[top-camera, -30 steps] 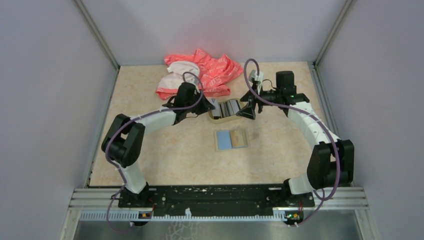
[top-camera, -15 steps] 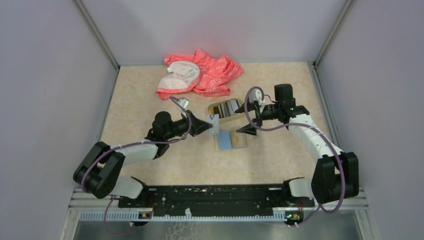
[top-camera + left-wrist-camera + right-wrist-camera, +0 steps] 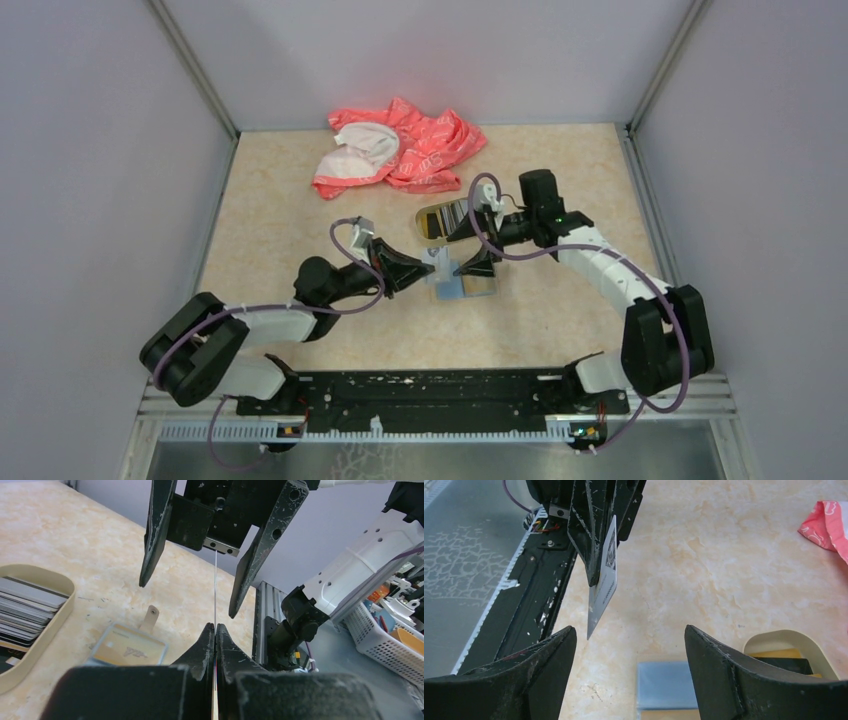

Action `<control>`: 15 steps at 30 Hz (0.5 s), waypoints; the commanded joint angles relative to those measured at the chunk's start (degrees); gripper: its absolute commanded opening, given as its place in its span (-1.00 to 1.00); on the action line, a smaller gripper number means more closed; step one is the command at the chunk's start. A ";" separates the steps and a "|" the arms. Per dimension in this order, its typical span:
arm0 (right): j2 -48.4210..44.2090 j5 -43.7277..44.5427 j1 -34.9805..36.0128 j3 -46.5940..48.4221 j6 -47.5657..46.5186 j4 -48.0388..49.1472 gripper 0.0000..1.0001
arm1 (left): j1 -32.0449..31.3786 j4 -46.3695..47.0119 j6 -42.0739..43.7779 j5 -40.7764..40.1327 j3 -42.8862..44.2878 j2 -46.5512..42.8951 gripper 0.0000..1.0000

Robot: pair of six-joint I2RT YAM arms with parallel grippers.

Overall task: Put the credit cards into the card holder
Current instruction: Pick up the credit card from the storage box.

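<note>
Carrying one thin white plastic credit card [image 3: 603,587] away from the tan oval-cornered tray [image 3: 419,222], the left gripper [image 3: 427,268] is now sitting at the centre of the overhead frame. A second ago it was working at the tray, higher in that frame. Its fingers are pressing fully together on the card's lower edge. The card is standing upright and showing edge-on as a fine line in the left wrist view.

The right gripper [image 3: 452,255] is likewise coming down from the tray and is now facing the left one, jaws spread wide and holding nothing. The card's free end is reaching toward the gap between them; no contact is evident. The remaining black, white and grey cards [image 3: 25,605] are staying stacked in the tray.

The flat pale blue and tan folding card holder [image 3: 467,289] is lying open on the marbled table [image 3: 300,200], just below both grippers in the overhead frame. A gold card is showing in it.

Judgement: pick-up is complete and a handover or re-grip is beginning. The right gripper needs to close squarely on the free edge before insertion.

A crumpled pink cloth [image 3: 405,148] is lying at upper centre.
</note>
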 commanded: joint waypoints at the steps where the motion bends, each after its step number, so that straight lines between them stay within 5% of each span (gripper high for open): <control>1: 0.61 -1.26 2.23 -0.17 5.23 5.60 0.55 | -0.68 4.84 2.21 -1.77 -0.44 -1.13 -1.00; 9: 2.96 -1.06 5.73 0.95 6.99 4.66 0.00 | -0.78 4.04 3.59 -4.19 0.50 -1.91 -1.00; 13: 3.76 -1.45 6.42 1.77 8.75 5.06 -0.76 | -0.78 3.79 4.03 -4.01 1.20 -1.74 -0.94; 15: 4.02 -1.61 6.42 2.46 9.40 4.43 -1.00 | -0.69 3.79 3.87 -3.98 1.03 -1.70 -0.56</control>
